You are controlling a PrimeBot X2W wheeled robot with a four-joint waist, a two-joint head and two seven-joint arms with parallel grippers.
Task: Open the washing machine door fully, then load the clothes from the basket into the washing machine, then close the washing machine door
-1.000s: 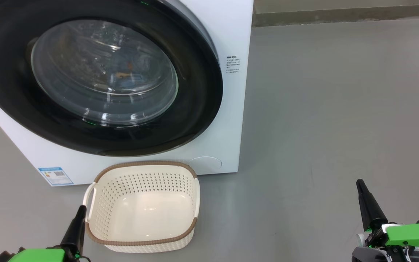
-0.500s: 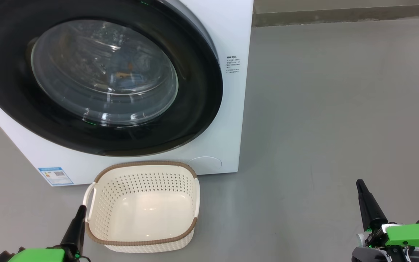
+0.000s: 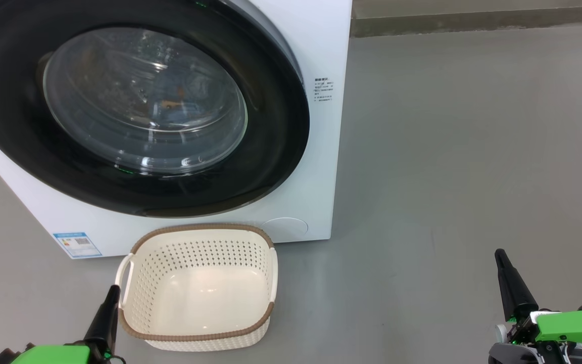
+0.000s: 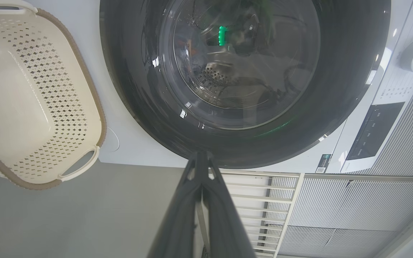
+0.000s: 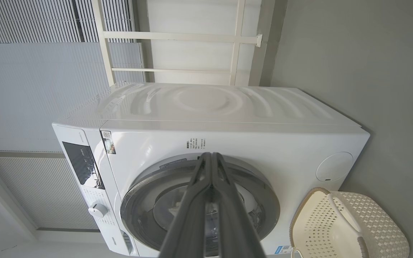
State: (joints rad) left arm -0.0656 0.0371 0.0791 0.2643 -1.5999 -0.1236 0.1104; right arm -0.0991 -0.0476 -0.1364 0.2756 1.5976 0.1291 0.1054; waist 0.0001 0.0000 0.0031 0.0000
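The white washing machine (image 3: 321, 45) stands at the upper left, and its black round door (image 3: 276, 131) lies flat against its front. Behind the glass window, the drum shows dimly with small orange-brown marks. The cream perforated basket (image 3: 200, 228) sits on the floor just in front of the machine with nothing inside it. My left gripper (image 3: 114, 289) is shut, its tip beside the basket's left handle. My right gripper (image 3: 498, 253) is shut over bare floor far to the right. The left wrist view shows the door (image 4: 335, 89) beyond my shut left gripper (image 4: 200, 154).
Grey floor (image 3: 447, 151) stretches to the right of the machine up to a wall base (image 3: 473, 23). The machine's dial (image 5: 97, 210) and dark control panel (image 5: 81, 165) are in the right wrist view, with white slatted panels (image 5: 31, 64) behind the machine.
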